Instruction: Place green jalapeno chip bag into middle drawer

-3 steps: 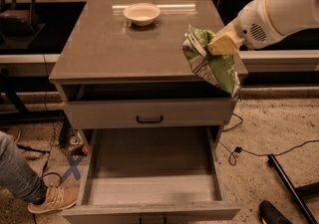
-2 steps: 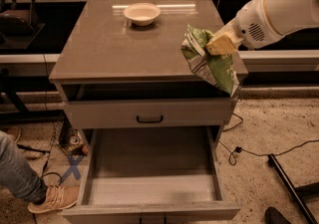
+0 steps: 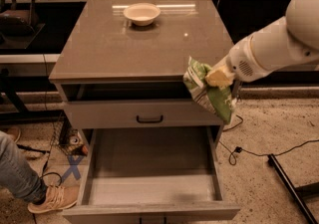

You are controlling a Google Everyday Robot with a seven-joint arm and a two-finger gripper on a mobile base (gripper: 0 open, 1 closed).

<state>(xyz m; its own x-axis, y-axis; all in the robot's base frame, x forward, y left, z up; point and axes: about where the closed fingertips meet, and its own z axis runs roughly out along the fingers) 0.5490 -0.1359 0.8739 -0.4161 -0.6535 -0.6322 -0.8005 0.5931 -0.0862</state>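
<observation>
My gripper (image 3: 218, 76) is at the right front corner of the cabinet, shut on the green jalapeno chip bag (image 3: 208, 94). The bag hangs from it, tilted, in front of the cabinet's top edge and above the right rear part of the middle drawer (image 3: 149, 170). That drawer is pulled out, a shallow grey box with nothing in it. Above it is a shut grey drawer with a black bar handle (image 3: 149, 118). A cream bowl (image 3: 142, 13) stands at the back of the cabinet top.
A person's leg and tan shoe (image 3: 52, 198) are at the lower left beside the open drawer. Cables (image 3: 249, 152) and a black stand leg (image 3: 289, 185) lie on the floor at the right. A blue tape cross (image 3: 73, 166) marks the floor at the left.
My arm has lowered the bag from over the cabinet top's right edge down to the front corner, closer to the open drawer.
</observation>
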